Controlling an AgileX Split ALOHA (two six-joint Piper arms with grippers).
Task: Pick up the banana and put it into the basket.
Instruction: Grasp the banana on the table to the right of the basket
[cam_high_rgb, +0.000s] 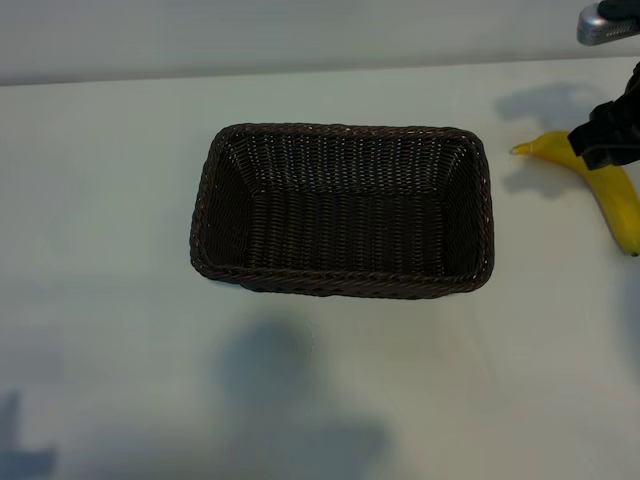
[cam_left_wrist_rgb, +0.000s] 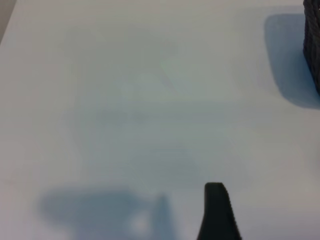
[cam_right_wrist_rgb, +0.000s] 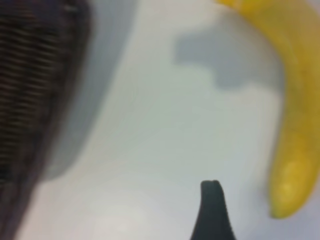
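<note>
The bright yellow banana (cam_high_rgb: 615, 195) lies on the white table to the right of the dark brown wicker basket (cam_high_rgb: 340, 283), its stem end pointing toward the basket. My right gripper (cam_high_rgb: 608, 135) hovers over the banana's stem half and hides part of it. In the right wrist view one black finger (cam_right_wrist_rgb: 212, 210) stands above bare table, with the banana (cam_right_wrist_rgb: 295, 125) off to one side and the basket wall (cam_right_wrist_rgb: 35, 85) on the other. Nothing is between the fingers. The left wrist view shows one finger (cam_left_wrist_rgb: 216, 212) over bare table, a basket corner (cam_left_wrist_rgb: 312, 40) far off.
The basket holds nothing. The table's far edge (cam_high_rgb: 300, 72) runs behind it. A grey metal part (cam_high_rgb: 607, 22) sits at the top right corner. Arm shadows fall on the table in front of the basket.
</note>
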